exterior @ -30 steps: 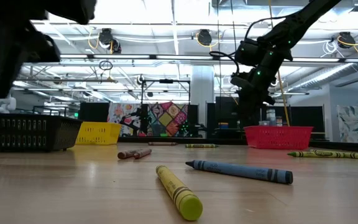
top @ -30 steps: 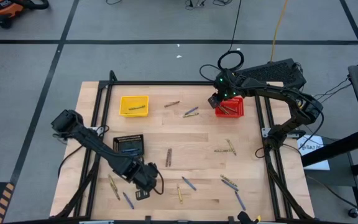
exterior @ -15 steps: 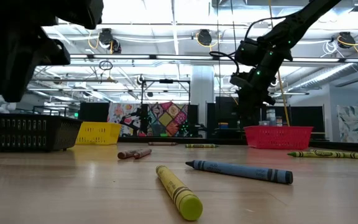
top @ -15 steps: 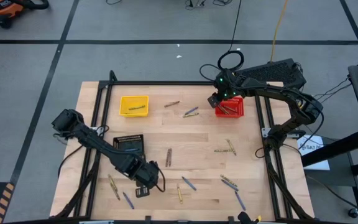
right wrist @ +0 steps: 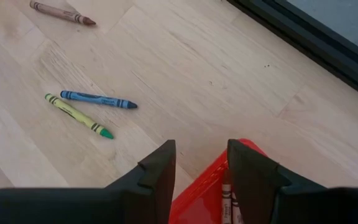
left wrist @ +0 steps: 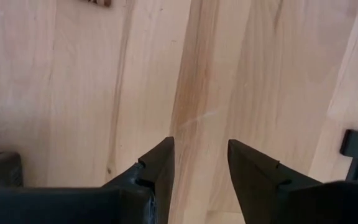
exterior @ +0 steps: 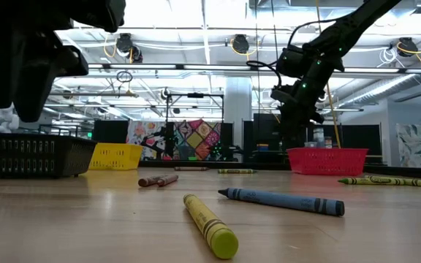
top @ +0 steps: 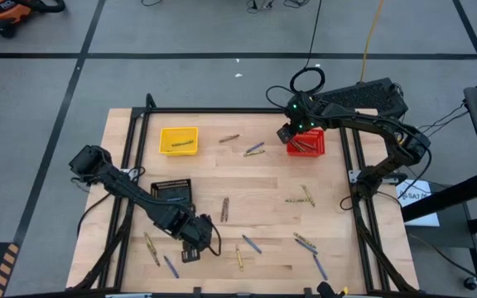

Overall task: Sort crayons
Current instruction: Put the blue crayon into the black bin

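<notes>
Your left gripper (top: 187,253) has stayed beside the black basket (top: 171,193) in the table's near-left part and spread its fingers wide, nothing between them but bare wood in its wrist view, so it looks set for a fresh pick from the loose crayons (top: 251,243) nearby. Your right gripper (right wrist: 199,163) has not moved: it hangs open and empty over the red basket (top: 313,150) at the far right, where a few crayons already lie; most are unsorted.
</notes>
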